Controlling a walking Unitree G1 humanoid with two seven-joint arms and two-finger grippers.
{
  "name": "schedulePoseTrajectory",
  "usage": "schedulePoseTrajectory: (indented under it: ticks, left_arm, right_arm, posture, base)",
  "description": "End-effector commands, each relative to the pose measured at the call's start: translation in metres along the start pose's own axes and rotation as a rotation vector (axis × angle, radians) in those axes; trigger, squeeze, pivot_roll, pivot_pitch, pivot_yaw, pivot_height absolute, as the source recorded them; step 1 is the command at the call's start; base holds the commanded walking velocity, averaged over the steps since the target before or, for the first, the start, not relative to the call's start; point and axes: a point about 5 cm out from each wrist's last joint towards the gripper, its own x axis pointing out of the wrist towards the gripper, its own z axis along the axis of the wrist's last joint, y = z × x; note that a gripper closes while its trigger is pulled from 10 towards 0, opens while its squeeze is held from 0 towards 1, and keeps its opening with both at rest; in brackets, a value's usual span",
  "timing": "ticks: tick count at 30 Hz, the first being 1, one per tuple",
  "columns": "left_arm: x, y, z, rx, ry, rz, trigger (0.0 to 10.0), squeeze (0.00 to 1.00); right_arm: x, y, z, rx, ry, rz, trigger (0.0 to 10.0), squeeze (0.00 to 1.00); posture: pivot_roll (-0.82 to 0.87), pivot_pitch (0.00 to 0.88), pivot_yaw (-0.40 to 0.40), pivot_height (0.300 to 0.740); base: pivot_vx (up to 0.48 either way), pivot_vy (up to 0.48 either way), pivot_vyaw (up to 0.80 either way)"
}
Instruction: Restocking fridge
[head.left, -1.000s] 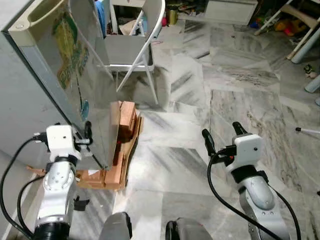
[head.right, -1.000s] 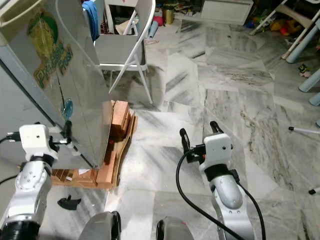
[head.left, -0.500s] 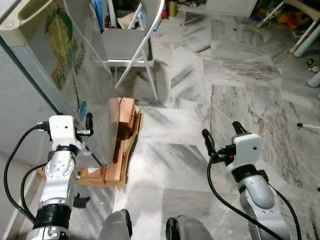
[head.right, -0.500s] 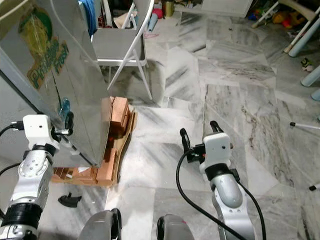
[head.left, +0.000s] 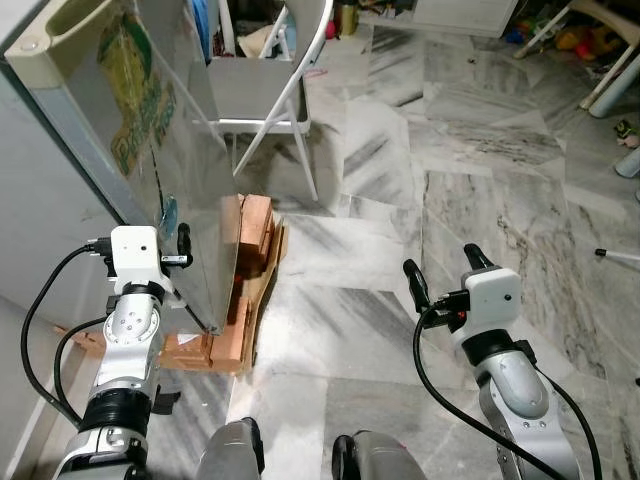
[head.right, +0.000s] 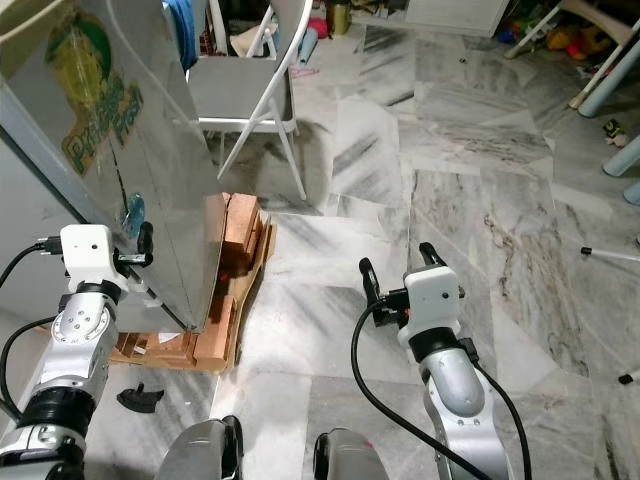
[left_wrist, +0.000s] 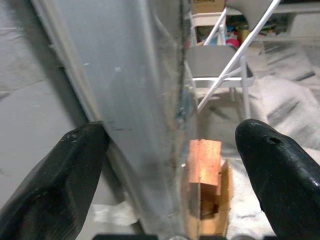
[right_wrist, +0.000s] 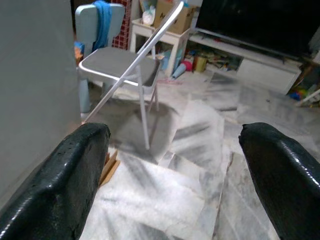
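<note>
The fridge (head.left: 60, 200) stands at my left, its silver door (head.left: 150, 140), with a green sticker, shut. My left gripper (head.left: 168, 252) is open at the door's lower free edge; one black finger (head.left: 183, 240) lies against the silver face. In the left wrist view the fingers (left_wrist: 75, 170) stand on either side of the door's edge (left_wrist: 175, 100) without closing on it. My right gripper (head.left: 440, 270) is open and holds nothing, out over the marble floor (head.left: 400, 200) to the right. No food or bottles can be seen.
Wooden blocks and cardboard (head.left: 245, 290) prop up the fridge's base. A white folding chair (head.left: 265, 90) stands just beyond the door, with a blue cloth (head.right: 180, 25) behind it. A small black object (head.right: 140, 397) lies on the floor by my left foot. Clutter lines the far wall.
My left gripper has sunk a little and moved in closer to the door's edge. The view has shifted slightly. The right arm holds the same pose.
</note>
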Motion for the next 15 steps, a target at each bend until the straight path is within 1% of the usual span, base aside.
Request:
schedulePoseTrajectory:
  ticks: [1,2,3,4,5,6,7,8,9,11,12,13,14,15]
  left_arm:
    - [0.007,-0.042,0.030,0.040,-0.141,-0.197,10.0,0.00]
    - [0.007,-0.054,0.039,0.028,-0.171,-0.244,10.0,0.00]
    - [0.007,-0.054,0.039,0.028,-0.171,-0.244,10.0,0.00]
    - [0.007,-0.070,0.047,0.007,-0.197,-0.302,10.0,0.00]
    - [0.001,-0.100,0.061,-0.027,-0.240,-0.424,10.0,0.00]
    - [-0.008,-0.128,0.075,-0.061,-0.278,-0.539,10.0,0.00]
    - [-0.015,-0.145,0.084,-0.083,-0.302,-0.612,10.0,0.00]
    - [-0.028,-0.168,0.094,-0.108,-0.334,-0.709,10.0,0.00]
    - [-0.036,-0.181,0.101,-0.123,-0.352,-0.761,10.0,0.00]
    - [-0.036,-0.181,0.101,-0.123,-0.352,-0.761,10.0,0.00]
    - [-0.046,-0.194,0.108,-0.141,-0.379,-0.802,10.0,0.00]
    - [-0.051,-0.200,0.112,-0.168,-0.388,-0.810,10.0,0.00]
    - [-0.044,-0.191,0.107,-0.186,-0.369,-0.733,10.0,0.00]
    - [-0.044,-0.191,0.107,-0.186,-0.369,-0.733,10.0,0.00]
  right_arm:
    - [-0.007,0.006,-0.020,-0.008,0.114,0.047,10.0,0.00]
    - [-0.009,0.006,-0.025,-0.015,0.142,0.055,10.0,0.00]
    - [-0.009,0.006,-0.025,-0.015,0.142,0.055,10.0,0.00]
    - [-0.010,0.006,-0.029,-0.010,0.166,0.059,10.0,0.00]
    - [-0.010,0.005,-0.032,0.012,0.183,0.049,10.0,0.00]
    - [-0.010,0.003,-0.034,0.033,0.204,0.039,10.0,0.00]
    - [-0.009,0.003,-0.036,0.047,0.215,0.032,10.0,0.00]
    - [-0.008,0.002,-0.038,0.065,0.229,0.029,10.0,0.00]
    - [-0.008,0.002,-0.039,0.075,0.237,0.028,10.0,0.00]
    - [-0.008,0.002,-0.039,0.075,0.237,0.028,10.0,0.00]
    - [-0.007,0.002,-0.040,0.090,0.242,0.031,10.0,0.00]
    - [-0.007,0.004,-0.040,0.103,0.240,0.049,10.0,0.00]
    - [-0.006,0.007,-0.039,0.123,0.233,0.061,10.0,0.00]
    - [-0.006,0.007,-0.039,0.123,0.233,0.061,10.0,0.00]
  posture:
    - [-0.03,0.153,-0.045,0.740]
    - [-0.02,0.152,-0.044,0.740]
    - [-0.02,0.152,-0.044,0.740]
    - [-0.02,0.152,-0.045,0.740]
    - [-0.02,0.151,-0.044,0.740]
    - [-0.02,0.149,-0.043,0.740]
    - [-0.02,0.148,-0.042,0.740]
    - [-0.02,0.144,-0.040,0.740]
    - [-0.02,0.144,-0.040,0.740]
    - [-0.02,0.144,-0.040,0.740]
    - [-0.02,0.141,-0.038,0.740]
    - [-0.02,0.142,-0.035,0.740]
    - [-0.02,0.144,-0.029,0.740]
    - [-0.02,0.144,-0.029,0.740]
  base:
    - [0.000,0.000,0.00]
    - [0.000,0.000,0.00]
    - [0.000,0.000,0.00]
    - [0.000,0.000,0.00]
    - [0.000,0.000,0.00]
    - [0.000,0.000,0.00]
    - [0.000,0.000,0.00]
    - [0.000,0.000,0.00]
    - [0.000,0.000,0.00]
    - [0.000,0.000,0.00]
    - [0.000,0.000,0.00]
    - [0.000,0.000,0.00]
    - [0.000,0.000,0.00]
    - [0.000,0.000,0.00]
